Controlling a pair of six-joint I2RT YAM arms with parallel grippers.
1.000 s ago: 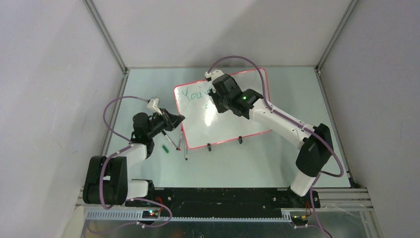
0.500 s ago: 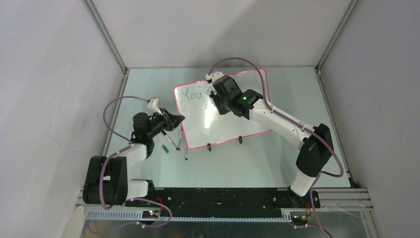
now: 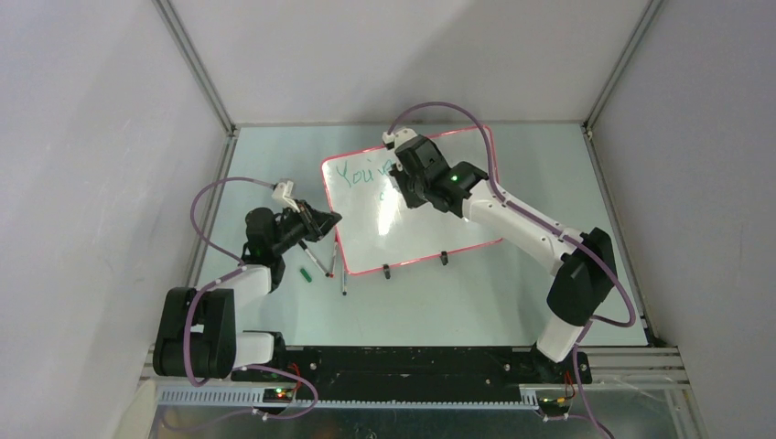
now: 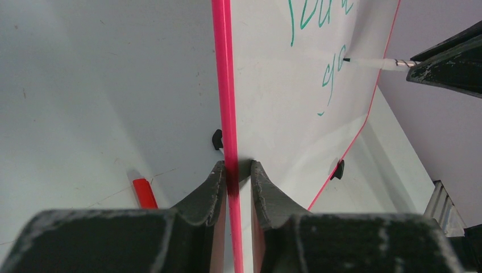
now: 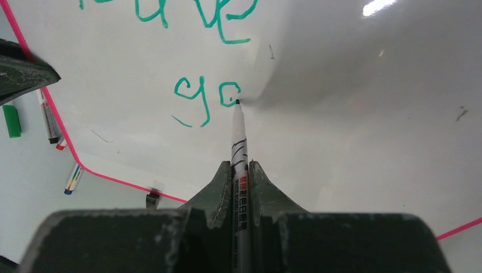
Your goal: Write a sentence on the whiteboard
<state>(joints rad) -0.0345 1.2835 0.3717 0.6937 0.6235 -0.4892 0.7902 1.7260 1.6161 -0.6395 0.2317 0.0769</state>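
On table, mid-way back: whiteboard, set at an angle, two clip feet on edge nearest arms. At board's left edge, left gripper nips pink rim, one finger each side. Over board, right gripper squeezed tight on white marker, tip touching surface. Teal sentence: "You'" readable from above, remainder under right arm. Wrist view shows second line, "g" plus round letter at marker tip. Green cap and loose pens just left of board.
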